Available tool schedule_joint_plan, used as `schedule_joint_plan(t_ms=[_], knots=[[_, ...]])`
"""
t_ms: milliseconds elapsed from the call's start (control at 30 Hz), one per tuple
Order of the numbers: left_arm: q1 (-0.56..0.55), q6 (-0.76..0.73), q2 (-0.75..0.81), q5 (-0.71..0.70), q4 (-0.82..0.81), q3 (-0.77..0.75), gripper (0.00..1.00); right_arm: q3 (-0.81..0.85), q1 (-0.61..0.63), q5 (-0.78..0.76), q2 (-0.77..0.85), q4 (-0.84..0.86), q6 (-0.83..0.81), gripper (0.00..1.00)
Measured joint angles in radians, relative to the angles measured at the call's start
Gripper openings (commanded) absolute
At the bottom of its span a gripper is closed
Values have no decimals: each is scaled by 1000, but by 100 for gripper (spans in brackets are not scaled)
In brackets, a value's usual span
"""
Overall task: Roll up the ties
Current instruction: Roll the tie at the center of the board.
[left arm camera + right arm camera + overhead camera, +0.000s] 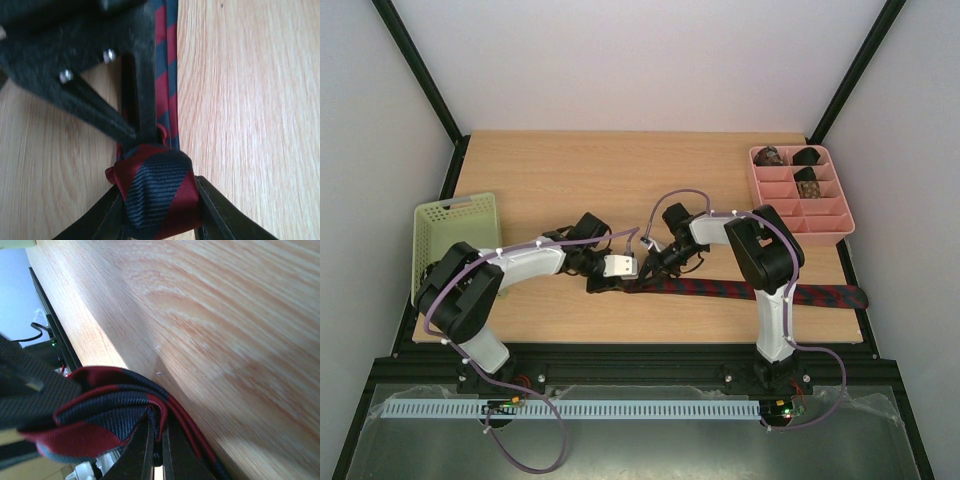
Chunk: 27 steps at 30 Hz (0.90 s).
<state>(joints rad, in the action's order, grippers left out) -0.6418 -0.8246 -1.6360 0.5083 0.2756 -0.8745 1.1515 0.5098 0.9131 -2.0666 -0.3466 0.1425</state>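
Observation:
A dark red tie with navy stripes (740,290) lies as a long strip along the table's front, running right to its wide end. Its left end is wound into a small coil (157,192). My left gripper (605,282) has a jaw pressed against each side of that coil (159,195). My right gripper (655,268) comes in from the other side and is shut on the coil's inner fold (159,440), its black fingers (135,115) lying over the strip. Three rolled ties (807,183) sit in the far compartments of the pink tray.
The pink divided tray (830,228) stands at the back right of the wooden table. A pale green mesh basket (455,235) stands at the left edge, beside my left arm. The tie's wide end (840,297) reaches the table's right edge.

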Motion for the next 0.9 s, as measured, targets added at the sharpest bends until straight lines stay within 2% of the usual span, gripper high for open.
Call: schedule_joint_plan(t_ms=[367, 667, 900], knots=[[-72, 68, -112, -14, -31, -94, 33, 0, -9, 2, 0, -2, 3, 6], [-76, 74, -114, -43, -27, -116, 28, 0, -31, 13, 10, -16, 2, 24], [-77, 73, -116, -64, -18, -123, 28, 0, -56, -25, 43, -63, -20, 33]])
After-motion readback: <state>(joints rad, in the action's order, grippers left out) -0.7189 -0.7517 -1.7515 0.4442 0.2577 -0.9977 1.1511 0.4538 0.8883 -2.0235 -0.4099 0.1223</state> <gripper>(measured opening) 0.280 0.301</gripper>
